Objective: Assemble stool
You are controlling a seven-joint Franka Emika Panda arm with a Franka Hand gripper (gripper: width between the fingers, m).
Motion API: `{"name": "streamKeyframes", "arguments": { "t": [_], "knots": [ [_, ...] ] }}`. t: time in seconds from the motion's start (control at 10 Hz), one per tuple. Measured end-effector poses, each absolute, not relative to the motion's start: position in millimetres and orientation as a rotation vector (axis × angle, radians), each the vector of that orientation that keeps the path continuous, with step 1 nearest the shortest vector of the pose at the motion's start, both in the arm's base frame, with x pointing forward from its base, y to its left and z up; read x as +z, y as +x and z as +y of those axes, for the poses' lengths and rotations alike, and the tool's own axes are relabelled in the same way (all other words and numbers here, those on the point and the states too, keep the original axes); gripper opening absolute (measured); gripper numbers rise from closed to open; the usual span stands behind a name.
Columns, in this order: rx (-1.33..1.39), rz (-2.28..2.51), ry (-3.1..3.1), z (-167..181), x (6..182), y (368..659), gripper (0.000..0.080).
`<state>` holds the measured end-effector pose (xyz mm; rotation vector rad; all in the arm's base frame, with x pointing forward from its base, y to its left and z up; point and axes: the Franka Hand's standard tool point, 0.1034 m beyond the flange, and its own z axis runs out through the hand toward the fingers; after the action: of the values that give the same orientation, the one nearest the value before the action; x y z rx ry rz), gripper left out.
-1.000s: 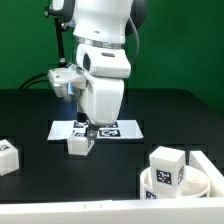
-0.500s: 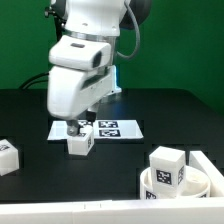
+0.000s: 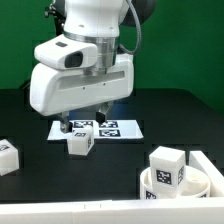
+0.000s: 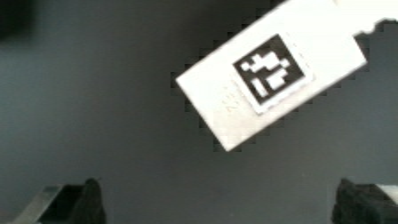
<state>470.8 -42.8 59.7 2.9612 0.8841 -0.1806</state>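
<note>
My gripper is open and empty, hanging just above a white tagged stool leg that lies on the black table in front of the marker board. In the wrist view the two fingertips stand wide apart with only bare table between them, and my gripper holds nothing. The round white seat lies at the exterior view's lower right with a second leg standing in it. A third leg sits at the left edge.
The leg below the gripper, with one tag, shows in the wrist view. A green wall backs the table. The table's front edge runs along the bottom of the exterior view, close to the seat.
The arm's wrist has turned. The gripper has risen slightly off the leg by the marker board. The leg has stayed in place.
</note>
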Motion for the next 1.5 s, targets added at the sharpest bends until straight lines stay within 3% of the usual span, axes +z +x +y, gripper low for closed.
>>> {"name": "streamKeyframes", "arguments": {
  "t": [0.3, 0.4, 0.8, 1.5],
  "knots": [
    [-0.207, 0.160, 3.113, -48.4, 50.0, 481.8, 0.0649],
    [-0.225, 0.021, 3.151, -52.4, 42.9, 478.4, 0.0649],
    [-0.278, -0.234, 3.156, -44.1, 42.3, 474.9, 0.0649],
    [-1.134, -0.377, 3.048, -44.0, 47.0, 457.9, 0.0649]
  ]
}}
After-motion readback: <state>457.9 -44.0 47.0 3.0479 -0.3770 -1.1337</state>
